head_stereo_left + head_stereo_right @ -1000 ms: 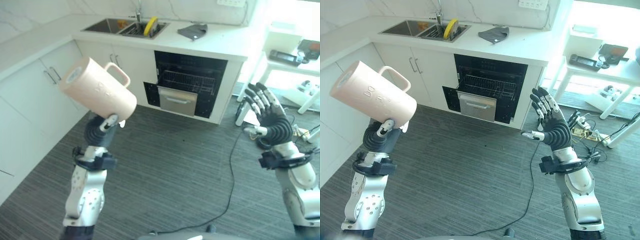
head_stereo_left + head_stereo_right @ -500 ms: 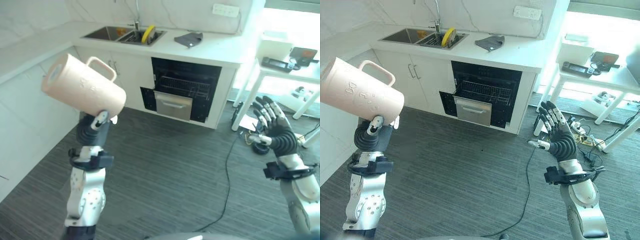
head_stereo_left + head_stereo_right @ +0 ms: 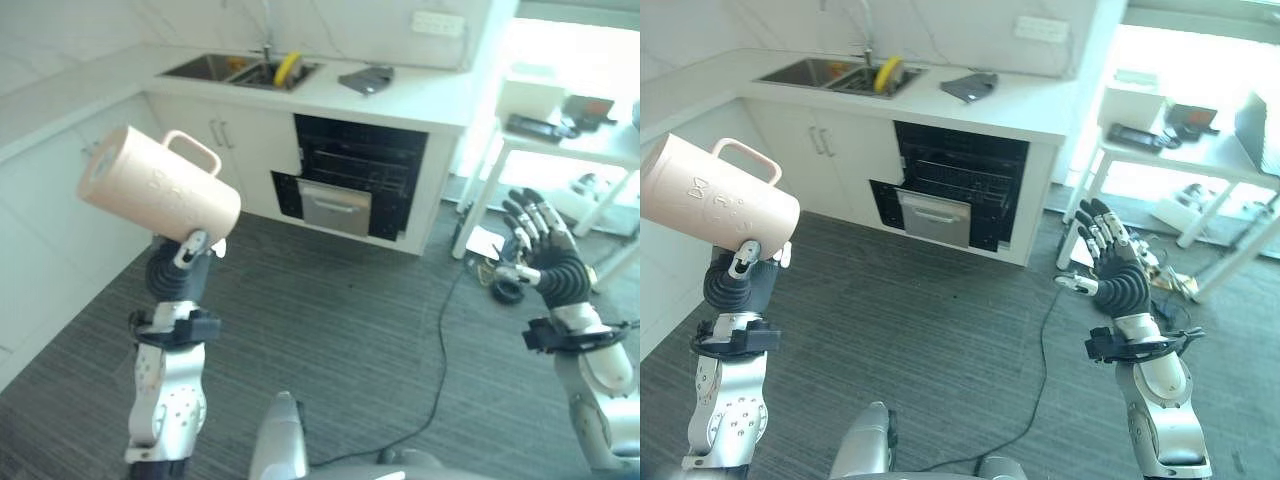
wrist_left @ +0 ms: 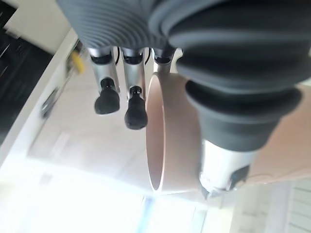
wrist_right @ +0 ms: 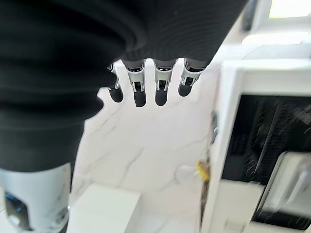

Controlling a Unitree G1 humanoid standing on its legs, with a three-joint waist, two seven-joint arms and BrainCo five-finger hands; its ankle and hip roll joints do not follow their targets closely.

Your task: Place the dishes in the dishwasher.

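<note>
Nearest to the camera, the left hand (image 3: 180,262) is raised in front of the robot and holds a large pink mug (image 3: 158,198). The mug lies tilted on its side, its handle on top and its open mouth turned toward the right. In the left wrist view the thumb presses on one side of the mug wall and two fingertips hang free beside the rim, so the grasp is only a pinch on the edge. The right hand (image 3: 1114,270) is lifted at the robot's right side with its fingers spread and straight, and it holds nothing.

Between the robot and the kitchen there is dark striped floor. Farther away, under the white counter (image 3: 420,95), stands the dishwasher (image 3: 358,176) with its door open and its wire rack (image 3: 965,179) visible. It is well apart from the mug. Behind it, in the sink (image 3: 240,70), there is a yellow dish (image 3: 287,66), and a grey cloth (image 3: 364,79) lies on the counter.

I think the main risk is that the mug slips or turns in this pinch during the walk, because it is big and held at the rim. It may also hit the cabinet or the rack if the robot approaches with it so tilted.
</note>
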